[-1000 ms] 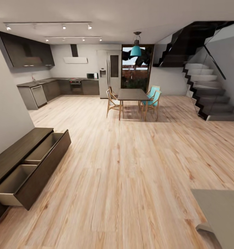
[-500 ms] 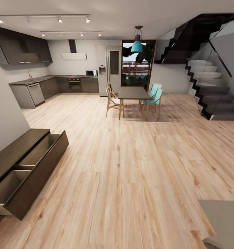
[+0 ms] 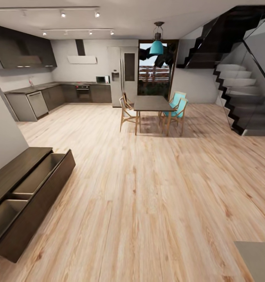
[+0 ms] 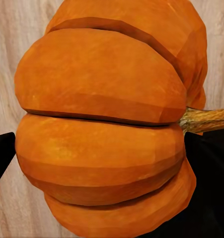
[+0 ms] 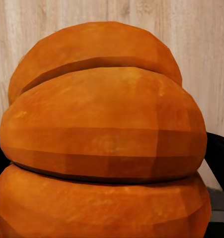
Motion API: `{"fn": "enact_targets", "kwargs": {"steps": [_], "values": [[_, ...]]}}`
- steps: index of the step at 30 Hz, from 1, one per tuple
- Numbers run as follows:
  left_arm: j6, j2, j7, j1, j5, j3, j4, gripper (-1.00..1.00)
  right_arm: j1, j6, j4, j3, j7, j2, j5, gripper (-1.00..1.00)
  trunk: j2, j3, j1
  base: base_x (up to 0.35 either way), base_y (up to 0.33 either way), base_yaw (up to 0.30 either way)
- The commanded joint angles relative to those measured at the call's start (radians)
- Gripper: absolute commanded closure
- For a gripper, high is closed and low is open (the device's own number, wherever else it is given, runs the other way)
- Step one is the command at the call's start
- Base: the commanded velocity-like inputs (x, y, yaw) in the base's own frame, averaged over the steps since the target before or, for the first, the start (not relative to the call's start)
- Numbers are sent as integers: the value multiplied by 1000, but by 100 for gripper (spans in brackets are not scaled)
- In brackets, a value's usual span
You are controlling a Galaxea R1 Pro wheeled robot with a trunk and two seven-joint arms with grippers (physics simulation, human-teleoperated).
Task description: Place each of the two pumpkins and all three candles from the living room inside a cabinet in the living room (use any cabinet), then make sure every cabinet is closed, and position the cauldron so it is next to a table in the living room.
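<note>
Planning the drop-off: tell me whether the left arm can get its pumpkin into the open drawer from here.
Probably not yet. The pumpkin sits between the left fingers, but the open drawer lies off to the left across bare floor, so the robot likely must roll closer.

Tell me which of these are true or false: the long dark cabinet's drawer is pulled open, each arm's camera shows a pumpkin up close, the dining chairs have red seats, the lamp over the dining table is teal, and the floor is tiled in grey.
1. The cabinet has its drawer pulled open. True; its pale compartments look empty.
2. Each arm's camera shows a pumpkin up close. True: one pumpkin at the left arm, another pumpkin at the right.
3. The dining chairs have red seats. False: those beside the dining table are teal.
4. The lamp over the table is teal. True.
5. The floor is grey tile. False: it is light wood planks.
</note>
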Motion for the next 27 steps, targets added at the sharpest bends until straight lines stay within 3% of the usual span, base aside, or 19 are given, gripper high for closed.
{"fn": "enact_targets", "kwargs": {"steps": [1,19,27], "values": [[1,0,2,0,-2,-1,0,100,0,0,0,-2,-1,0,-1,100,0,-2,0,331,0,43],[1,0,2,0,-2,-1,0,100,0,0,0,-2,-1,0,-1,100,0,-30,0,331,-2,109],[1,0,2,0,-2,-1,-1,100,0,0,0,-2,-1,0,-1,100,0,-41,0,328,-113,172]]}}
